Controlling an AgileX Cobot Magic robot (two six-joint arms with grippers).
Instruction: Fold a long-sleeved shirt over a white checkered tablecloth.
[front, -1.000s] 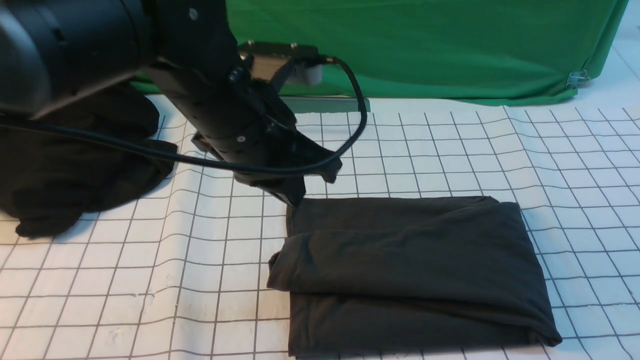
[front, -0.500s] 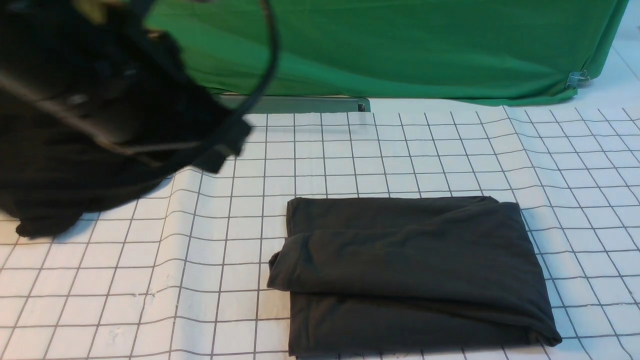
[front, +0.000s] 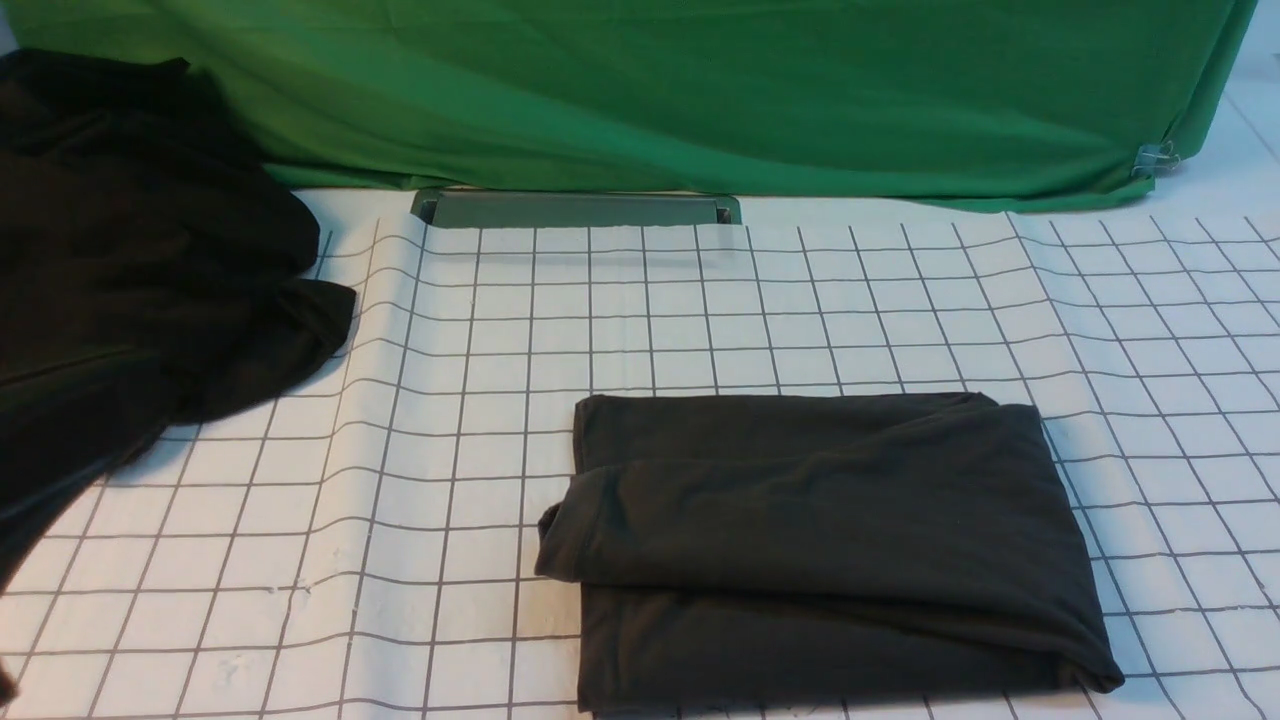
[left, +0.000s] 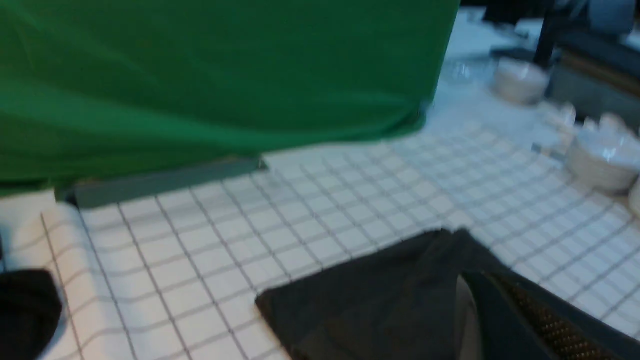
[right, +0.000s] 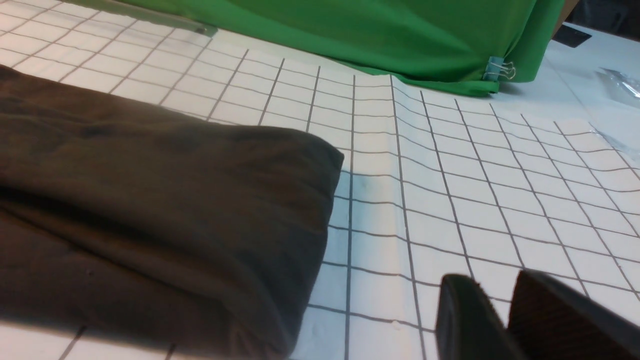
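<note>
The long-sleeved shirt (front: 820, 540) lies folded into a dark grey rectangle on the white checkered tablecloth (front: 760, 310), right of centre and near the front edge. No print or label shows on it. Only my left gripper appears in the front view, at its left edge. In the blurred left wrist view my left gripper (left: 457, 250) is shut, its fingers meeting at the tips and hovering in front of the shirt (left: 325, 310). My right gripper (right: 495, 287) hangs over bare tablecloth (right: 450, 175) beside the shirt's (right: 150, 200) folded edge, its jaws a little apart with nothing between them.
A black heap of cloth (front: 130, 280) covers the table's left side. A green cloth (front: 700, 90) hangs along the back, pinned with a binder clip (front: 1155, 155), and a grey bar (front: 575, 208) lies at its foot. Stacks of white bowls (left: 600, 160) stand beyond the tablecloth.
My left arm, which was over the shirt's far left corner, has swung up and left to the edge of the front view. The folded shirt has not moved.
</note>
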